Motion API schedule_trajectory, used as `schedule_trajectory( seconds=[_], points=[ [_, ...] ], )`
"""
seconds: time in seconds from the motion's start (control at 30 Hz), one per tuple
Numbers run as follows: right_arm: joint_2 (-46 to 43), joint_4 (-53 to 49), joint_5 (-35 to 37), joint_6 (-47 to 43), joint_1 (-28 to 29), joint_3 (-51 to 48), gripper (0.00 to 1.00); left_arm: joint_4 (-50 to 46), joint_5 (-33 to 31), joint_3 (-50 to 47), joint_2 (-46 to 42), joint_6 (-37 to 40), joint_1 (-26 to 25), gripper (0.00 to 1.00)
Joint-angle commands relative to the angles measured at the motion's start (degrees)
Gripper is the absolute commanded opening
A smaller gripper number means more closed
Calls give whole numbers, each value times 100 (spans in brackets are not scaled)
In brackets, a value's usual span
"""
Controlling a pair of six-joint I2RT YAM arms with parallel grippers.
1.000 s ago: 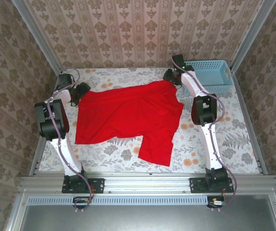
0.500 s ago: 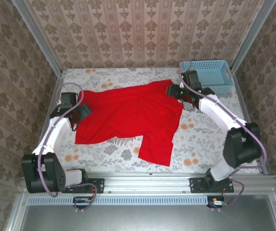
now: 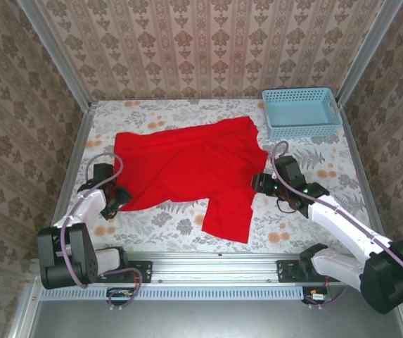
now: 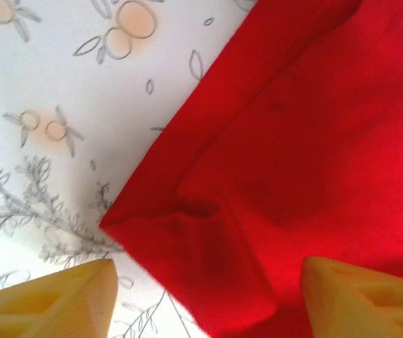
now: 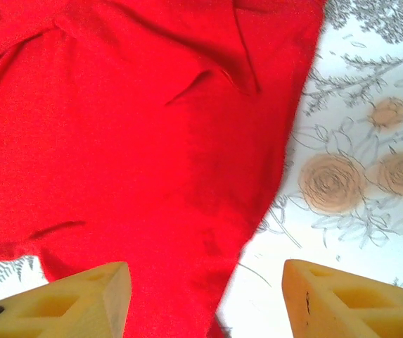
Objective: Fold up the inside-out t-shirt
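Count: two claws, one t-shirt, one basket.

Left claw (image 4: 208, 267): the jaws are standing wide apart and gripping nothing. Its two yellow fingers (image 4: 53, 303) are straddling a rumpled corner of the inside-out t-shirt (image 4: 314, 141), which is lying flat beneath the claw and spreading ahead of it.

Right claw (image 5: 205, 267): the jaws are also gaping and holding nothing. The shirt's side edge is running between its two fingers, with red cloth under one and flowered tabletop (image 5: 370, 232) under the other.

In the top view the single shirt is lying spread between the two claws, with one flap trailing toward the arm bases. The one light-blue basket (image 3: 301, 113) is sitting well beyond the right claw, close by the shirt's far corner.
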Motion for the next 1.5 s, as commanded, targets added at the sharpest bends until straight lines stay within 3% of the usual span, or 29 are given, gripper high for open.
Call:
schedule_trajectory(
  seconds=[0.0,0.13,0.33,0.6,0.83,1.0,1.47],
  points=[
    [-134,-87,68,99,61,-301,61,636,251,-55,179,12,87,63],
    [-127,-124,-73,210,348,-443,61,970,299,-177,236,8,227,53],
    [86,-387,486,569,1160,-517,61,1031,444,-252,312,-21,326,27],
    [306,-814,1056,1155,2137,-570,61,936,524,-432,77,-127,266,0],
    [297,-1667,1392,2064,3240,-586,60,946,403,-450,-162,-211,-6,0],
    [585,-1499,1291,2620,3856,-628,57,962,291,-484,-351,-234,-185,0],
    [2222,-1040,1336,3033,4384,128,52,1075,442,-512,-461,-156,-325,0]
  ],
)
